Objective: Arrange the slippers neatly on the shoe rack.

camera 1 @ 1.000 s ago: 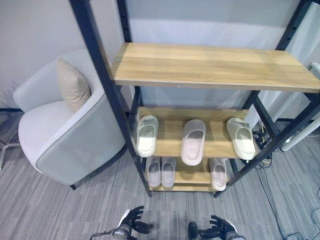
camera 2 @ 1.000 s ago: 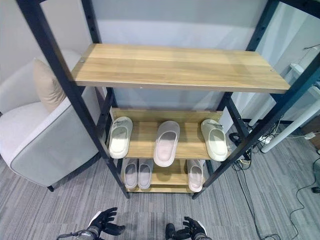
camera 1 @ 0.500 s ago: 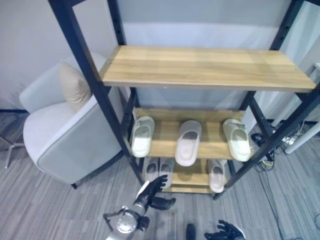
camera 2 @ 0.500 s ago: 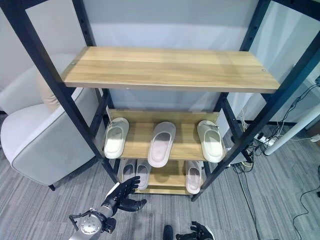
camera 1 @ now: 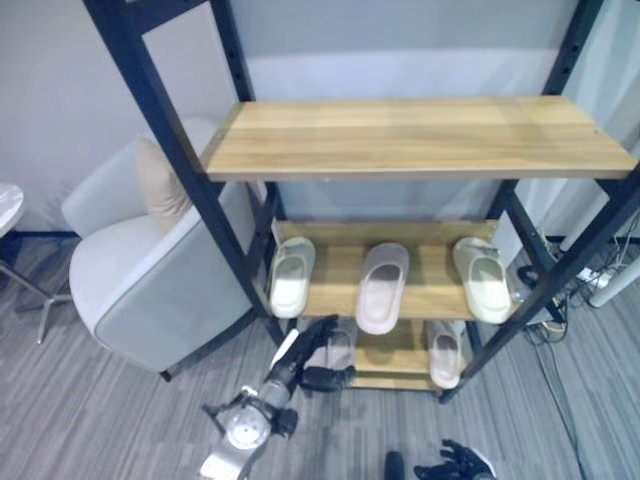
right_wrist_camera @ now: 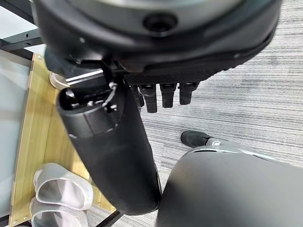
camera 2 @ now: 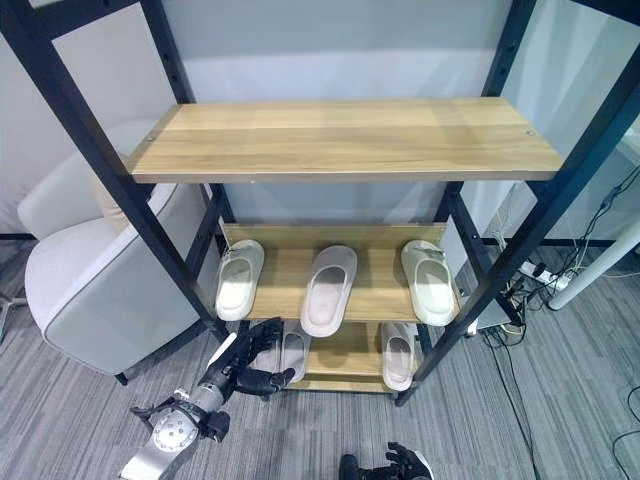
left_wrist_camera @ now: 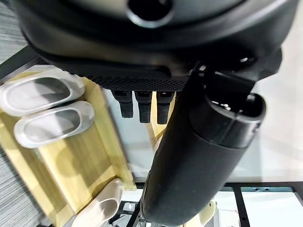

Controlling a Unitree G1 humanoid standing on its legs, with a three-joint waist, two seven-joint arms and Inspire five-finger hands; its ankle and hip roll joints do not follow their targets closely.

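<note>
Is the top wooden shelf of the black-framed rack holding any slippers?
No, the top wooden shelf lies bare; pale slippers sit on the lower shelves.

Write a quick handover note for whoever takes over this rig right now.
Left hand: open, empty, reaching towards the centre slipper on the wooden middle shelf.
Right hand: low by the floor, idle, holding nothing.
Middle shelf: three pale slippers spaced apart, the centre one overhanging the front edge.
Bottom right: one single slipper.
Left to do: pair and straighten them.

Three slippers (camera 1: 383,286) on middle shelf (camera 1: 330,296); armchair (camera 1: 150,280) left of shoe rack (camera 1: 180,170)
</note>
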